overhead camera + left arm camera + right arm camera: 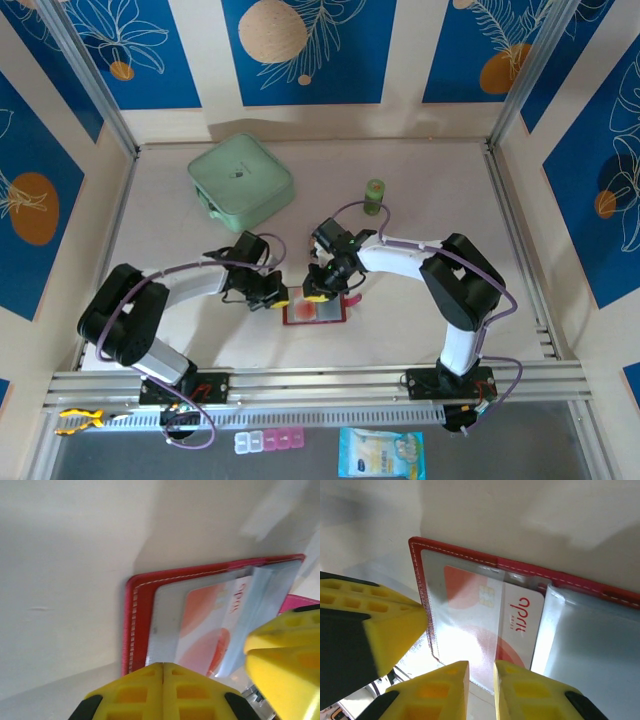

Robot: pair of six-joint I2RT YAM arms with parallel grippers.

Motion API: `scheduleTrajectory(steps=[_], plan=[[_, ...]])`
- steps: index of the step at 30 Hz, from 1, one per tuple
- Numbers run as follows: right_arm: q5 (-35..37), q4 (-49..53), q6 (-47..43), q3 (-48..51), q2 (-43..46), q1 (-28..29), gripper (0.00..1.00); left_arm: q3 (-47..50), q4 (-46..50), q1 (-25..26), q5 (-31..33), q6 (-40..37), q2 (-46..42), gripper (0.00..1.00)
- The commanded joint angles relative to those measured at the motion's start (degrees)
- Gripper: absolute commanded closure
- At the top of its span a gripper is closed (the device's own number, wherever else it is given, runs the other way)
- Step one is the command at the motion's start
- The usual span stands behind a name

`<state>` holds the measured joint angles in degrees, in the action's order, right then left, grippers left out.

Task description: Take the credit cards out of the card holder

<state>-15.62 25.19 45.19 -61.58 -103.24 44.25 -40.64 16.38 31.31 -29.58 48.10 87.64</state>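
Dark red card holder [316,312] lay open and flat on the pale table [430,200], between the 2 gripper heads and toward the table's near edge. 1 credit card [485,620], white with red-orange shapes and a chip, sat in the clear sleeve [437,605] on 1 half of the holder. Its printed end lay past the sleeve's edge, toward the fold.

Left gripper [163,669]: the 2 yellow fingers were pressed together, seam to seam, at the holder's edge. Whether they pinched the sleeve could not be told.

Right gripper [481,667]: the fingers stood a narrow gap apart at the card's near edge. Whether they clamped the card could not be told.

Mint-green case [240,180] and small green bottle [375,195] stood well apart from the holder, toward the far side of the table.
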Motion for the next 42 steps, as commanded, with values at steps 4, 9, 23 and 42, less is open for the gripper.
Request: scheduleTrajectory(steps=[4,9,23,42], plan=[[0.6,2.1,0.2,1.2,1.7,-0.1,0.76,-3.1,1.3,2.6,-1.2,-0.3,1.2,1.00],[0.3,2.1,0.3,1.3,1.2,-0.1,0.76,-2.8,0.9,3.2,-0.6,-0.5,3.3,1.00],[0.3,1.4,0.0,1.9,-0.7,-0.3,0.73,-2.0,3.5,3.1,2.2,-1.7,4.5,1.00],[-5.0,-5.2,2.1,4.7,0.3,-1.0,0.75,-1.2,3.4,3.2,2.9,-1.8,5.0,1.00]])
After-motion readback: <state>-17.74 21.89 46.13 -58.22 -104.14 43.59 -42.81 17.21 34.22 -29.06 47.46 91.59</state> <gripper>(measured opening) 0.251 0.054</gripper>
